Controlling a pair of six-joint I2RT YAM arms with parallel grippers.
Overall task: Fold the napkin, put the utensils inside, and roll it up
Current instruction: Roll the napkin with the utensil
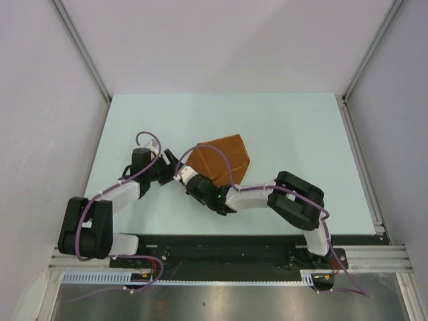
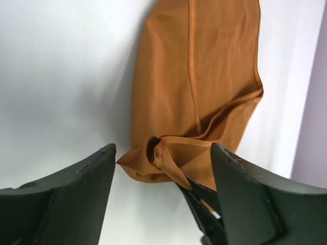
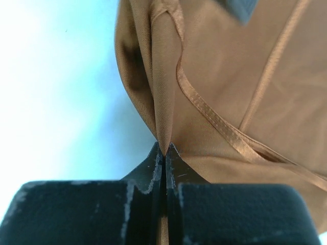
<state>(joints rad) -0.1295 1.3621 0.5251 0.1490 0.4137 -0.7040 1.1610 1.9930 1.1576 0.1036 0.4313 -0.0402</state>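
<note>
The napkin [image 1: 222, 158], a rust-orange cloth folded into a rough fan shape with a stitched hem running along it, lies near the middle of the table [image 1: 294, 134], a little left of centre. Its near-left corner is bunched and lifted into a narrow peak. The right gripper [image 3: 164, 151] is clenched on that peak: its two dark fingers are pressed together with the fold of fabric pinched between the tips, and a loose hemmed edge curls away beside it. The left gripper [image 2: 163, 151] is released, its jaws spread wide on either side of the same bunched corner without touching the cloth. In the overhead view both wrists meet at the napkin's near-left edge, the arms angling in from their bases.
</note>
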